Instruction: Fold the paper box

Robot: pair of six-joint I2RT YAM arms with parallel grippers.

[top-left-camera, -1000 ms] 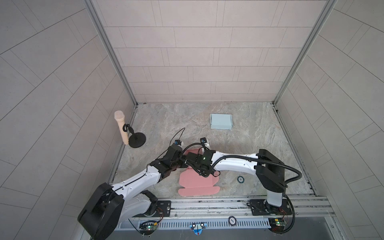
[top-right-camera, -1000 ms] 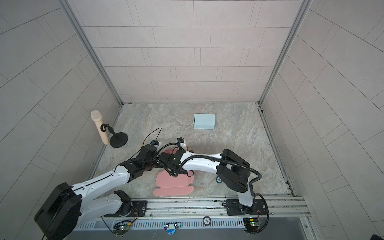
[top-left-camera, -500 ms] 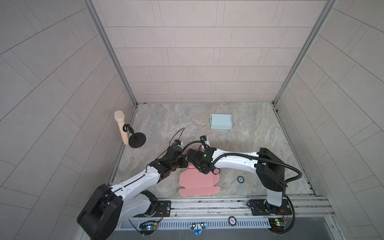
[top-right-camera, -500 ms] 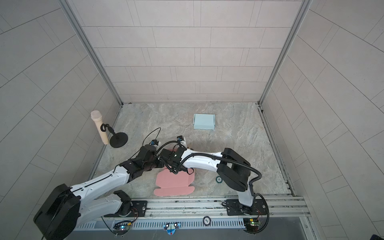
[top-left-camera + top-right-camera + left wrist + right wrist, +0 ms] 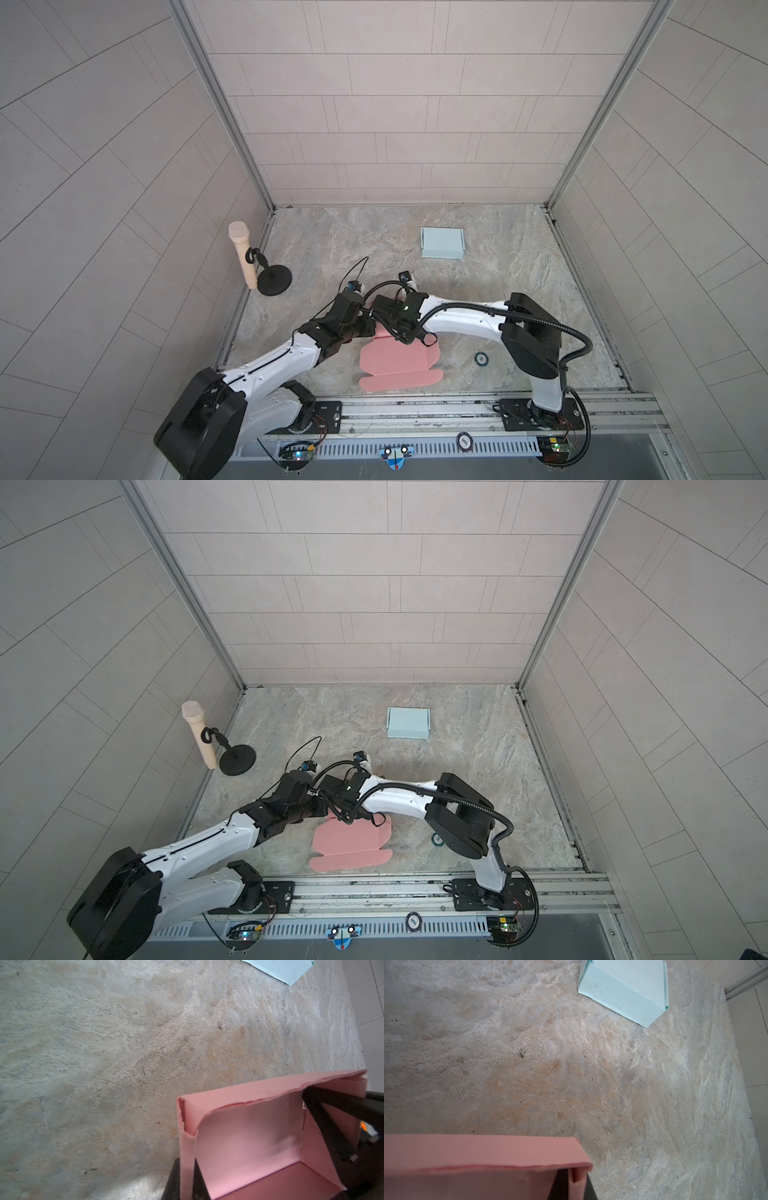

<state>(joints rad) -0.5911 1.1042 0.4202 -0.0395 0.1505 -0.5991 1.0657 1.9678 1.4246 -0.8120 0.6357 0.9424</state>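
Marbled grey counter (image 5: 519, 270) boxed in by pale tiled walls (image 5: 415, 124). Nearest, lower centre in both top views: pink paper box (image 5: 399, 357), partly folded, lid flap flat toward the front rail (image 5: 415, 409). At its far end, left tool (image 5: 186, 1180) clenched on one raised side wall, right tool (image 5: 575, 1185) clenched on the opposite wall's folded corner. Farther back, right of centre: closed blue box (image 5: 441, 243). Far left edge: microphone on stand (image 5: 243, 257).

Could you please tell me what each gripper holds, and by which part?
Both hold the pink paper box: the left gripper pinches one upright side wall near a corner, the right gripper the other side wall.
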